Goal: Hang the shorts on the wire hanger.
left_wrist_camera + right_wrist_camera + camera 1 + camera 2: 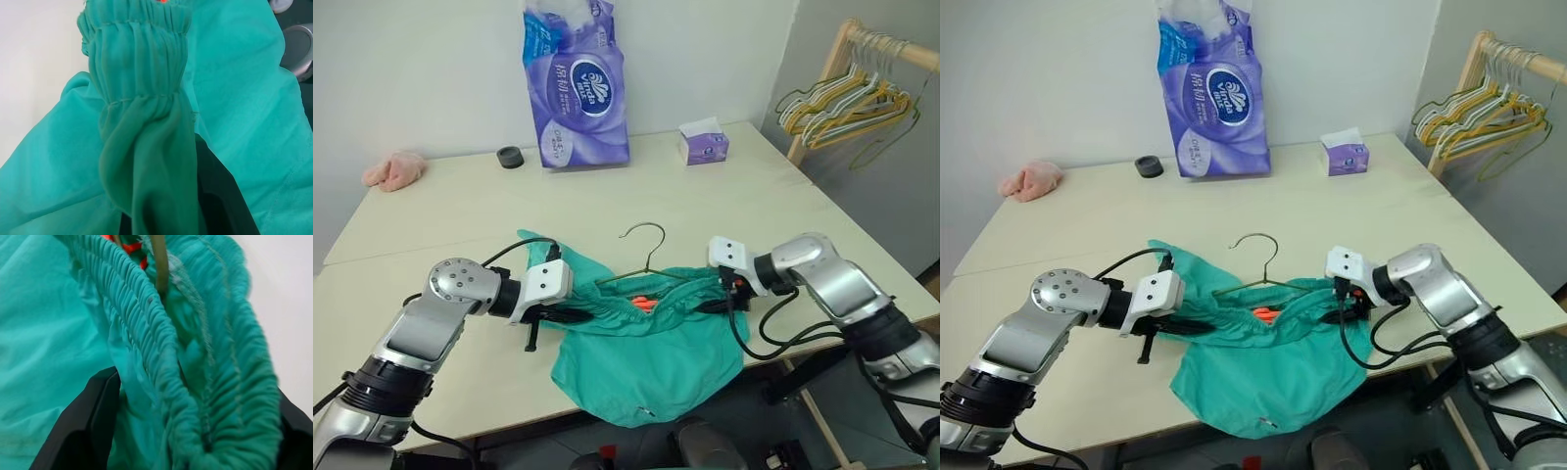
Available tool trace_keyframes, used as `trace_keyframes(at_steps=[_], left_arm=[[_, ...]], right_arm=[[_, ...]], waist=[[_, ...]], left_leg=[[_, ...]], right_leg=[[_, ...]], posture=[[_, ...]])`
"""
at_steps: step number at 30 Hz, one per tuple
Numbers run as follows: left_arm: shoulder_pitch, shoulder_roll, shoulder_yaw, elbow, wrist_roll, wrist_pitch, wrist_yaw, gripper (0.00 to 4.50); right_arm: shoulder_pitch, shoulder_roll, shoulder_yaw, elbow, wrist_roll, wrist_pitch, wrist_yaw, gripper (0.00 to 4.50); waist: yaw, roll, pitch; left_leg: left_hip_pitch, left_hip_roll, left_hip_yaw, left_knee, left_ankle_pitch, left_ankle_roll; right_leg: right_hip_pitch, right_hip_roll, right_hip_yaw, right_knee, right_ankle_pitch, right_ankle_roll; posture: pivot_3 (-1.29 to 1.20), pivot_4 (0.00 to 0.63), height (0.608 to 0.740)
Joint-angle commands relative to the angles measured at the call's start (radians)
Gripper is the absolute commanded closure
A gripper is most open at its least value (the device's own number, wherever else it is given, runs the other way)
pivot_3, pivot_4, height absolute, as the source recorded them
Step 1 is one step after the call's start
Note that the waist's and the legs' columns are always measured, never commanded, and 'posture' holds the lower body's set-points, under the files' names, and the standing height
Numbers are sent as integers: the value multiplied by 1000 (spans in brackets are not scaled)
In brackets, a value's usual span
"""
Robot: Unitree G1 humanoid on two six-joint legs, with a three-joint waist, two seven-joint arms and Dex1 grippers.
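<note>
While the left gripper (570, 315) is clamped shut on the gathered waistband of the shorts (646, 367) at their left end, the right gripper (722, 302) sits at the opposite end with its two black fingers (93, 421) spread apart, one on either side of the bunched waistband, which fills the gap between them. The teal shorts are stretched between the two grippers near the front edge of the table (460, 211), with one leg drooping over that edge. A small orange drawstring (644, 303) shows in the open waist. The wire hanger (644, 257) lies with its lower part tucked inside the waistband, its curved hook sticking out on the far side onto the tabletop; in the right wrist view one thin arm of it runs down into the fabric folds. Further back stand a purple tissue pack (576, 86), a small purple tissue box (703, 143), a black roll (511, 157) and a pink cloth lump (394, 170). A rack with a bunch of hangers (847, 103) stands beyond the table's right corner.
</note>
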Motion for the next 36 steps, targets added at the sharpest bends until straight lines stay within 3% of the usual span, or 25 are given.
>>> trace_keyframes(at_steps=[1,7,8,11,16,24,30,36], left_arm=[[-11,-2,19,-18,-10,-13,6,4500],[5,-16,35,-18,-31,-17,21,4500],[7,-24,42,-18,-38,-13,31,4500],[3,-65,77,-2,-76,27,69,4500],[-27,-94,135,67,-130,66,65,2948],[-34,14,154,144,-143,42,-67,670],[-108,24,118,260,-60,-70,-77,670],[-137,-33,67,323,19,-202,-52,670]], right_arm=[[-49,11,8,16,-20,-33,51,2231],[-61,20,8,23,-31,-41,96,4309],[-61,21,8,19,-31,-39,105,4445],[-60,22,-1,5,-22,-28,127,4445],[-69,8,-23,-16,-9,-11,153,4500],[-62,-31,-53,-43,-4,3,178,4500],[-62,-57,-59,-63,-1,2,192,4500],[-55,-80,-69,-95,11,25,205,4500]], waist=[[0,0,0],[1,0,-1],[2,0,-1],[3,0,-1],[3,-1,-1],[2,0,-2],[4,-1,-2],[0,-1,-2]], left_leg=[[0,0,0,0,0,0],[0,0,-1,0,0,0],[0,0,-1,0,0,0],[0,0,-1,0,0,0],[0,0,-2,1,0,0],[0,0,-3,1,0,0],[-1,-1,-3,2,0,0],[-1,-1,-3,2,0,0]], right_leg=[[0,0,0,0,0,0],[0,0,0,0,0,0],[0,0,0,0,0,0],[0,0,-1,0,0,0],[0,0,-2,1,0,0],[0,0,-2,1,0,0],[0,-1,-2,1,0,0],[0,-1,-2,1,0,0]], posture=[[-292,20,740],[-281,19,740],[-281,19,740],[-275,20,740],[-278,19,740],[-292,12,740],[-301,13,740],[-316,17,740]])
